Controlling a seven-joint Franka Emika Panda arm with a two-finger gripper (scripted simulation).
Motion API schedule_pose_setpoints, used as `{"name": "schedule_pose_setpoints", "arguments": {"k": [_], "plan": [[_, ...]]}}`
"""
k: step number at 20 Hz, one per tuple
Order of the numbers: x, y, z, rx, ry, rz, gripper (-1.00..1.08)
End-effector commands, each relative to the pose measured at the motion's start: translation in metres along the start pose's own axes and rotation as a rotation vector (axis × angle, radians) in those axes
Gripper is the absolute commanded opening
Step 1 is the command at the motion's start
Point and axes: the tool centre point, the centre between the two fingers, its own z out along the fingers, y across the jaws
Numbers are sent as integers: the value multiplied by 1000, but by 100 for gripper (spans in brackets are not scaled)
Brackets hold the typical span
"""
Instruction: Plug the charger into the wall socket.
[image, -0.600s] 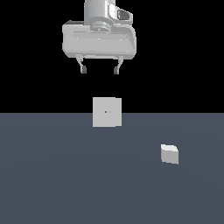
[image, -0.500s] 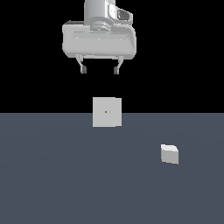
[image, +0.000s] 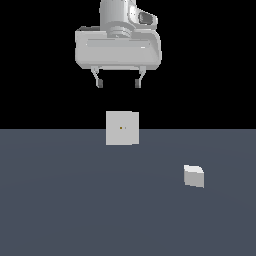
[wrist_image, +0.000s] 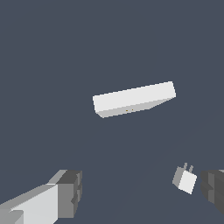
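The charger (image: 193, 176) is a small light-grey block on the dark grey floor at the exterior view's right. In the wrist view the charger (wrist_image: 186, 179) shows two short prongs on one end. The wall socket (image: 122, 128) is a flat upright light-grey square panel with two tiny dots, one orange, near its centre. It also shows from above in the wrist view (wrist_image: 134, 99) as a thin slab. My gripper (image: 119, 82) hangs high above the socket, open and empty. Its fingertips (wrist_image: 69, 193) show apart in the wrist view.
The dark grey floor (image: 65, 200) spreads around both objects. Nothing else stands on it.
The gripper has shifted slightly toward the exterior view's right. The charger and socket have not moved.
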Motion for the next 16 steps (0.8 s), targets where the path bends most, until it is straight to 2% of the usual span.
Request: {"name": "schedule_pose_setpoints", "arguments": {"k": [1,16], "plan": [[-4,7,5,-4,11,17,100],[-45,68,59,-50,128,184,100]]}}
